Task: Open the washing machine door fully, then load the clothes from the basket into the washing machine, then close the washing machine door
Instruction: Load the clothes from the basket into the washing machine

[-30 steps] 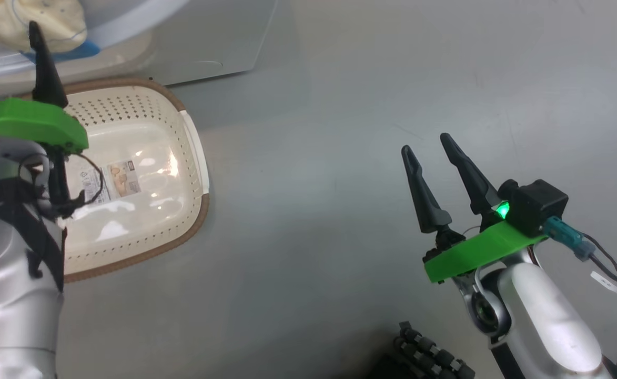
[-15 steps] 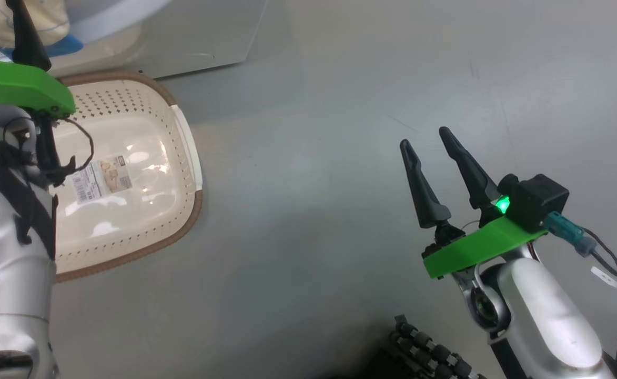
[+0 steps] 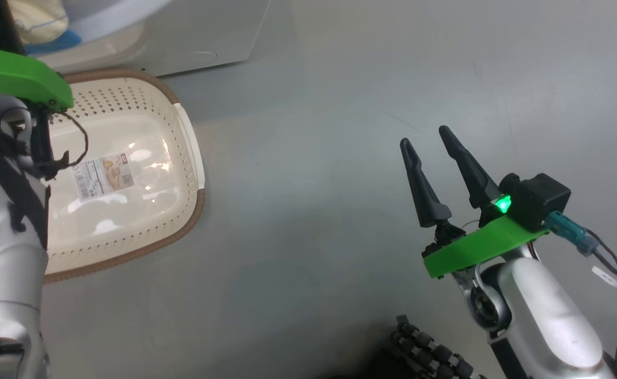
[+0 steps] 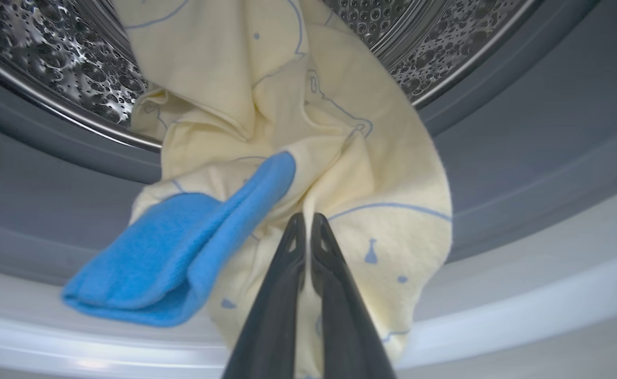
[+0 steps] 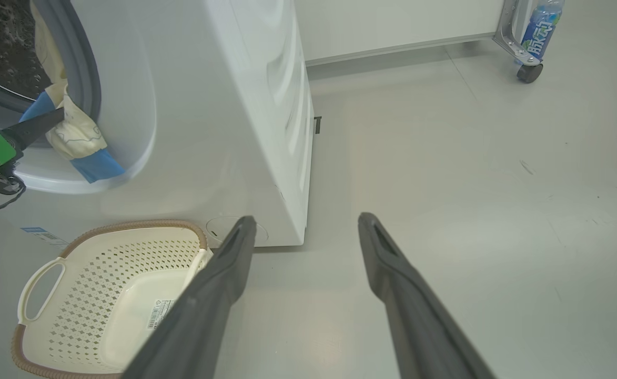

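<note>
The clothes (image 4: 297, 131) are soft and pale yellow, with thin blue lines drawn on them. They hang out of the mouth of the washing machine (image 5: 224, 105). The top part lies inside the shiny steel drum (image 4: 50, 63). The lower part drapes down over the grey rubber ring (image 4: 524, 131) and the white front edge. A bright blue patch (image 4: 182, 252) sticks out on one side of the clothes.

The left gripper (image 4: 304, 218) is up at the mouth of the machine. Its two dark fingers are pressed tight together, and their tips pinch a fold of the clothes where the creases meet.

The basket (image 3: 145, 105) sits on the floor (image 3: 313, 158) just in front of the machine, below the opening. It is cream with little holes in its sides and a brown rim. There is a label (image 3: 103, 176) on its bottom.

The right gripper (image 3: 424, 136) is well away from the basket, out over the bare grey floor. Its fingers are spread wide and it holds nothing.

Far off across the floor, a bottle (image 5: 542, 26) with a blue label stands by a small wheel.
</note>
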Tool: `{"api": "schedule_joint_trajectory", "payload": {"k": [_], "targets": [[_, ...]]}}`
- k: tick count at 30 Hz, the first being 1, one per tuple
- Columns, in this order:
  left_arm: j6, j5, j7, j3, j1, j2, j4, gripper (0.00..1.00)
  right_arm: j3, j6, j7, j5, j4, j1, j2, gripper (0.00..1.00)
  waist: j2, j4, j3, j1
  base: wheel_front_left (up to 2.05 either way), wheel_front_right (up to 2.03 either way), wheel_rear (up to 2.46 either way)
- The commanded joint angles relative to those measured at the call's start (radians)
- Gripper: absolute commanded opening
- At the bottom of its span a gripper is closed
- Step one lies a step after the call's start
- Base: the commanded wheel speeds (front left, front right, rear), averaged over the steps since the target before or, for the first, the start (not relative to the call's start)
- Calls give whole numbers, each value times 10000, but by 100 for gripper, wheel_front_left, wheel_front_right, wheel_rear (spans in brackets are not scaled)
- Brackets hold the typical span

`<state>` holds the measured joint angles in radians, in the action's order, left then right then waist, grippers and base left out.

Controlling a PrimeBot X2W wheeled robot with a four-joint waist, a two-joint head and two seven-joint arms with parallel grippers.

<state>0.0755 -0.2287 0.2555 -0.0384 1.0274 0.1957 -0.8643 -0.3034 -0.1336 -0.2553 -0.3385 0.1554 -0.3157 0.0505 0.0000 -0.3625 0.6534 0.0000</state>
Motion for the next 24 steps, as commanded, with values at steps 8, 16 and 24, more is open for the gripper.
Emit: {"api": "schedule_joint_trajectory", "payload": {"k": [8,16,24], "targets": [[-144,199,-27,-36,383,622,-127,0,-192,29,-65,-173,-321,63,-2,100,0,-19,-43,0,0,0,0],[-466,466,-198,-238,877,965,-377,0,-241,29,-65,-217,-286,214,-3,100,0,-97,-124,0,0,0,0],[-731,749,-530,-592,1579,1055,-699,0,-386,29,-65,-273,-249,396,-3,100,0,-142,-319,0,0,0,0]]}}
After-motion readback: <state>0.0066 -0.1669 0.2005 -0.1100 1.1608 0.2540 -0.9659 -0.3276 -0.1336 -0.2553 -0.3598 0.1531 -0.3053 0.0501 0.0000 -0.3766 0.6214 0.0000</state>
